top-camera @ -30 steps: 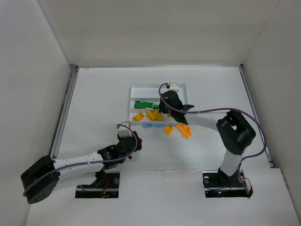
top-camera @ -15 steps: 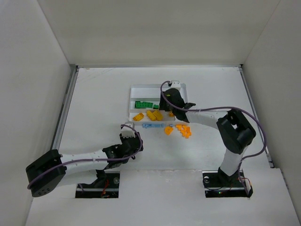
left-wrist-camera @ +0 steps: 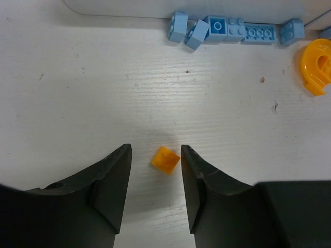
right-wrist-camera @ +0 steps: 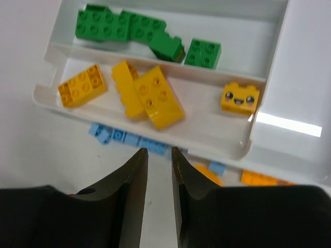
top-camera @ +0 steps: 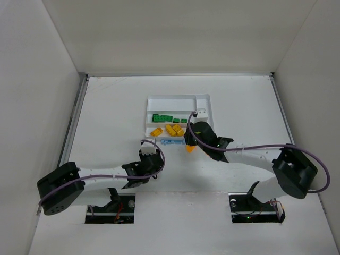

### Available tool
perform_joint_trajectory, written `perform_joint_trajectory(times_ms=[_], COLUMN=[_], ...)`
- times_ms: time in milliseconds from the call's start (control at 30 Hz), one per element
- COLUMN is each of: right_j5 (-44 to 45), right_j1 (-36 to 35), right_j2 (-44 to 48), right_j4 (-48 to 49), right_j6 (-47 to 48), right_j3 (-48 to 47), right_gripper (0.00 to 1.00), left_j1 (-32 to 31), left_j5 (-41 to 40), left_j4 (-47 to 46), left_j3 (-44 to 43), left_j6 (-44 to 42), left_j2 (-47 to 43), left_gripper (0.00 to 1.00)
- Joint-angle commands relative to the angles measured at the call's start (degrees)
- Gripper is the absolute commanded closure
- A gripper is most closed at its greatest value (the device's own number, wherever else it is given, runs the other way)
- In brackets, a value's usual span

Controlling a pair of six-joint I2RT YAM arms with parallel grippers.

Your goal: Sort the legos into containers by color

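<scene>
Left tool point(left-wrist-camera: 155, 178) open, fingers straddling a tiny orange plastic brick point(left-wrist-camera: 165, 158) on the white desk point(left-wrist-camera: 77, 103), at 6 o'clock from the shallow white tray point(top-camera: 204, 103). Right tool point(right-wrist-camera: 159, 165) nearly closed, empty. Next step, judged: close, lift, carry trayward.

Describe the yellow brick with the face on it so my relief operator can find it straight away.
Start at the white tray and find the section holding yellow bricks, next to the green ones. The face brick sits alone at that section's end by the crosswise compartment. It is the only brick with printed eyes and a smile; the other yellow bricks are plain.
</scene>
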State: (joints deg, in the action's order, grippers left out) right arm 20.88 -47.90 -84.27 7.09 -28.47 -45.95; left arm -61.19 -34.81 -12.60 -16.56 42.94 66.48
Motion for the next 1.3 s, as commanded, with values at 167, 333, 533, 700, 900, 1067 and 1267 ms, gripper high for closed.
perform_joint_trajectory(times_ms=[167, 333, 533, 700, 900, 1067, 1267], right_j5=[3.0, 3.3, 3.8, 5.4, 5.8, 5.7, 6.3], right_j1=[-3.5, -5.1, -5.1, -5.2, -5.9, -7.2, -7.4], right_j2=[5.6, 4.2, 2.5, 2.1, 1.7, -0.1, -2.3], right_j4=[2.1, 2.9, 2.9, 1.8, 0.5, -0.1, -0.2], right_j6=[-6.4, -8.3, -9.6, -9.6, -9.5, -9.1, -9.3], right_j3=[9.1, 11.1, 11.5, 11.0, 10.9, 9.7, 9.0], right_gripper=[0.55, 0.48, 0.36, 0.31, 0.25, 0.24, 0.27], left_j1=[-0.6, -0.6, -0.5, -0.7, 0.8, 2.7, 7.4], left_j5=[-1.8, -1.5, -0.1, -0.1, 0.6, 2.1, 2.5], left_j4=[0.6, 0.6, 1.0, 2.5, 3.6, 4.1, 2.9], left_j3=[-2.5, -2.7, -3.0, -3.9, -4.4, -5.2, -8.7], left_j6=[-0.2, -0.5, -0.7, -0.7, -0.8, -1.5, -3.9], left_j2=[1.6, 3.4, 3.0, 0.7, -3.5, -4.9, -7.5], left_gripper=[0.65, 0.71, 0.85, 0.88, 0.88, 0.88, 0.88])
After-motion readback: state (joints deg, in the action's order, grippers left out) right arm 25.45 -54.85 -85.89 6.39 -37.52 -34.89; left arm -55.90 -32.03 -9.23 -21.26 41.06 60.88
